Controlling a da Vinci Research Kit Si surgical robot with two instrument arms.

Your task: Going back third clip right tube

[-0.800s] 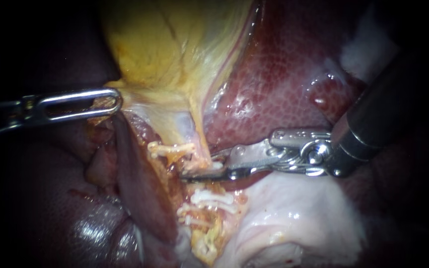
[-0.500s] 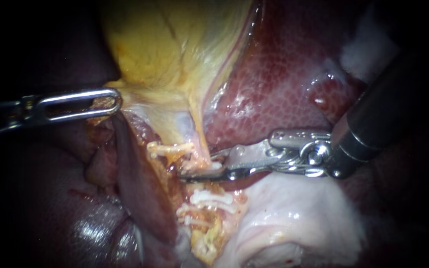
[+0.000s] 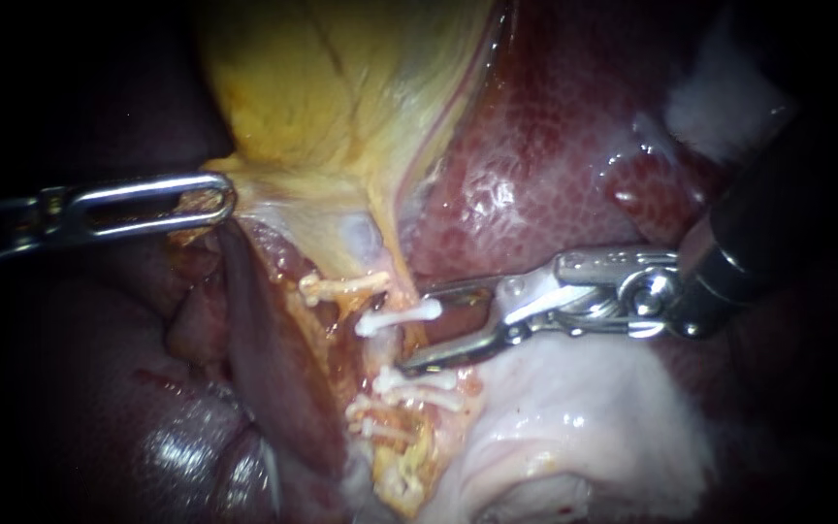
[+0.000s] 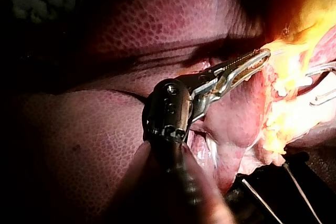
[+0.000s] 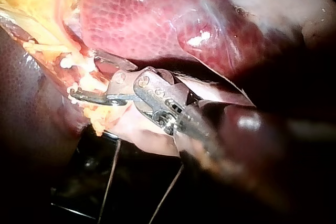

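A white clip sits across the right tube just below the yellow gallbladder. My right instrument has its jaws open, one above and one below the clip's right end, with nothing held. Two more white clips cross the tube lower down, and another clip lies on the strand to the left. My left instrument is shut on the gallbladder's lower edge, also seen in its wrist view.
Dark red liver fills the area behind and to the right. Pale white tissue lies under the right instrument's jaws. A dark liver lobe lies left of the tubes. Thin wires run below the tissue.
The right instrument's jaws, closed around the tube before, have opened and drawn back to the right. A white clip now shows on the tube. The left instrument has held still.
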